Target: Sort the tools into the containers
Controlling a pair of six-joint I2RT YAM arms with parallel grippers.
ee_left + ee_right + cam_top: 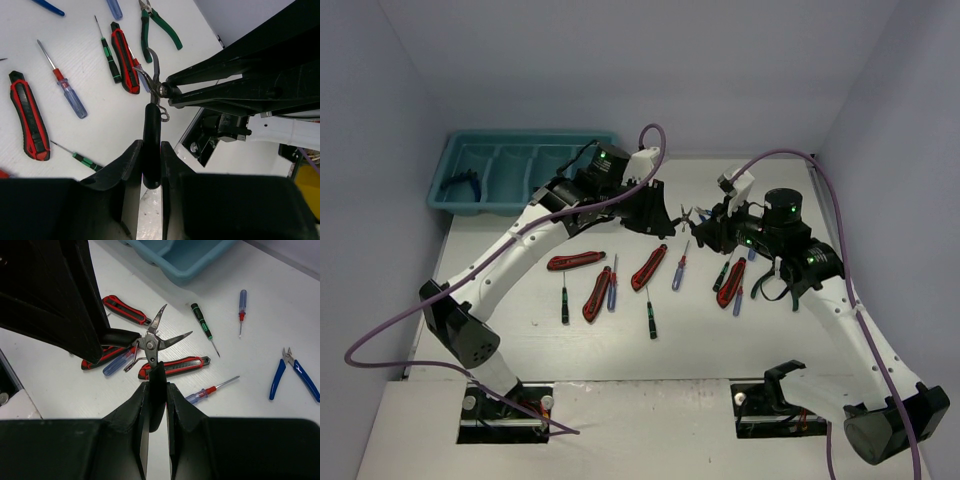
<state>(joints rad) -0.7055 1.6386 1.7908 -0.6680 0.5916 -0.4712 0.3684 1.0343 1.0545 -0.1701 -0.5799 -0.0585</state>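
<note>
White tabletop (570, 350), pale lilac walls (670, 70) on three sides. Your left pincer (151, 150) is clamped on one black handle of a pair of pliers (156, 85). Your right pincer (156, 385) is clamped on the other black handle of the same pair. So both arms hold one tool, lifted off the tabletop between them, each wrist camera showing the other pincer's black fingers on the opposite handle. The metal nose is spread apart in the right wrist view. From the top camera the pair sits mid-tabletop toward the far side, right of the tray and well apart from it.

Teal tray (480, 207) sits at the far left corner, its long compartments side by side. One dark tool (460, 186) lies in the leftmost compartment; too small to name it.

Loose tools lie flat on the tabletop nearer you than the pincers: four red-and-black knives (575, 261) and several thin screwdrivers (564, 300) with green, blue or red handles, scattered in a rough row. Left wrist view: green-handled pliers (160, 25) lie flat near the top edge, with a knife and a green screwdriver just beside each other below them. Right wrist view: blue-handled pliers (295, 375) lie off to the right, apart from the rest.
</note>
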